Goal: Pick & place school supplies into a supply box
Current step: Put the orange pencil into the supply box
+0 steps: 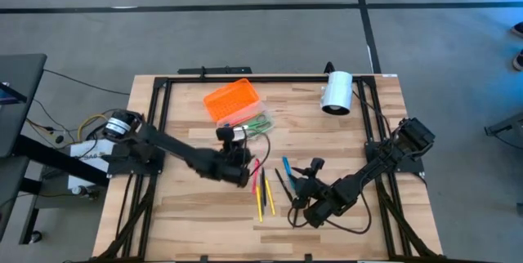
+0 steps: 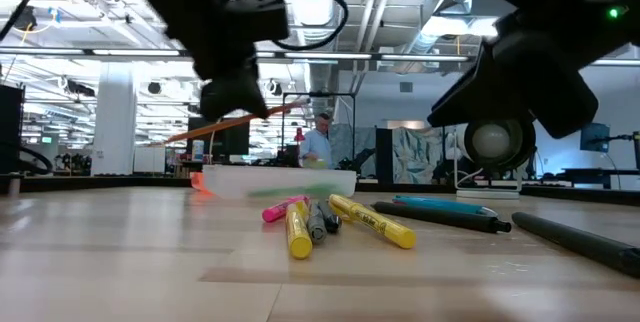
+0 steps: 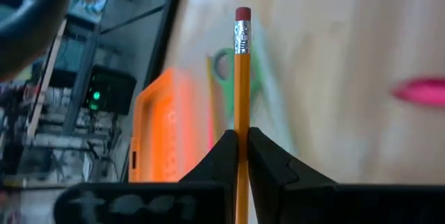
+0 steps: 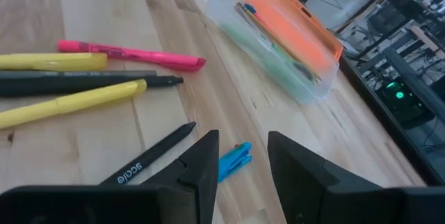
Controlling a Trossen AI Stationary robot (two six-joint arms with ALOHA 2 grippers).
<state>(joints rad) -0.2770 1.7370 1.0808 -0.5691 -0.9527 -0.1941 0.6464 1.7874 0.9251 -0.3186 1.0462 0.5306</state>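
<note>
Pencil (image 3: 241, 92) held by the left gripper (image 3: 241, 144), not yet boxed.
Scissors (image 1: 258, 122) and some pens are seen inside the box (image 1: 231, 101) at upper centre of the high view, its orange lid raised; the pencil is pinched tight just below it. Pink, yellow, black and blue pens (image 1: 265, 191) are left on the table (image 1: 188, 214) at lower centre, where the right gripper (image 4: 243, 156) is held half open and empty over a blue pen (image 4: 232, 161).

The light wooden table (image 1: 180, 222) carries the orange-lidded supply box (image 1: 231, 101) at upper centre, a white cylinder (image 1: 336, 92) at upper right, and loose pens (image 1: 265, 195) at centre.
</note>
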